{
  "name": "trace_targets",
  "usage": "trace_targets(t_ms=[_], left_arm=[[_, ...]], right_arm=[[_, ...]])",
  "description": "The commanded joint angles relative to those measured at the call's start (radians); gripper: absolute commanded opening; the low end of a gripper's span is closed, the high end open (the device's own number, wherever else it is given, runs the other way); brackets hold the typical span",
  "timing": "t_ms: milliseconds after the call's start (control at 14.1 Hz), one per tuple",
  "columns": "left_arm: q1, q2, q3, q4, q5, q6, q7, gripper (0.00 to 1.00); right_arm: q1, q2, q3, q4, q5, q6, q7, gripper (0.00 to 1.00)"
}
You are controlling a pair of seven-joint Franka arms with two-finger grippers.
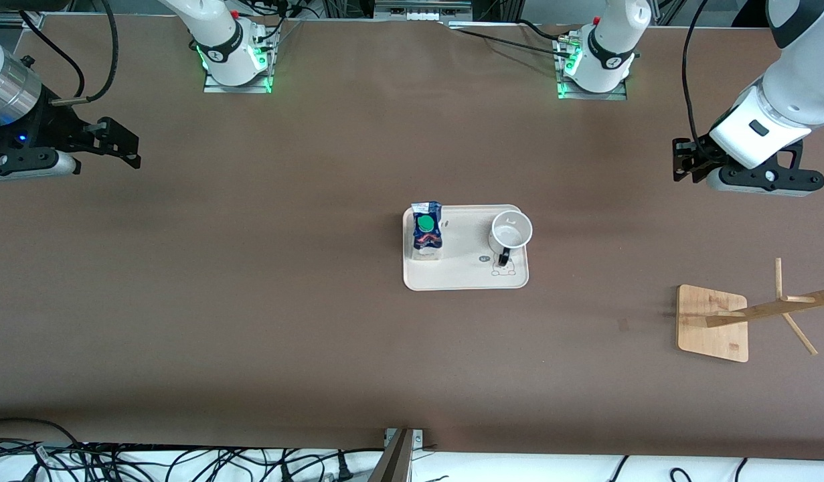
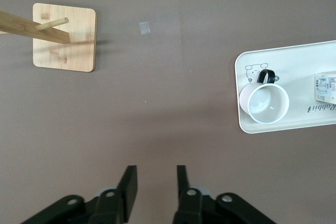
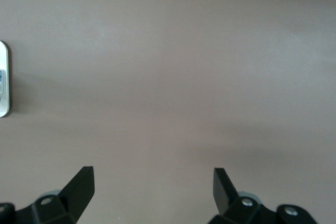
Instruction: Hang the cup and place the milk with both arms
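The white cup point(image 1: 511, 231) stands upright on a cream tray point(image 1: 465, 271) in the middle of the table, its black handle toward the front camera. The dark-blue milk point(image 1: 426, 231) with its green cap stands on the tray's end toward the right arm. The left wrist view shows the cup point(image 2: 264, 104), the tray point(image 2: 304, 61) and the milk's pale panel point(image 2: 325, 86). My left gripper point(image 1: 681, 161) point(image 2: 156, 168) is open and empty, over bare table toward the left arm's end. My right gripper point(image 1: 132, 150) point(image 3: 154, 169) is wide open and empty, over bare table toward the right arm's end.
A wooden cup rack point(image 1: 705, 338) with a square base and pegged pole stands toward the left arm's end, nearer the front camera than the tray; it also shows in the left wrist view point(image 2: 64, 51). The tray's edge point(image 3: 3, 77) shows in the right wrist view.
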Motion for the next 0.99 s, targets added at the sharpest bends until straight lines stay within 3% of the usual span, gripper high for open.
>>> trace_targets(t_ms=[0,920], left_arm=[[0.000,0.011,-0.003,0.028,-0.008,-0.022,0.009,1.00],[0.000,0.011,-0.004,0.028,-0.008,-0.022,0.007,1.00]], right_arm=[[-0.012,0.001,0.009,0.012,-0.011,-0.020,0.038,1.00],[-0.009,0.010,0.010,0.015,-0.016,-0.001,0.021,1.00]])
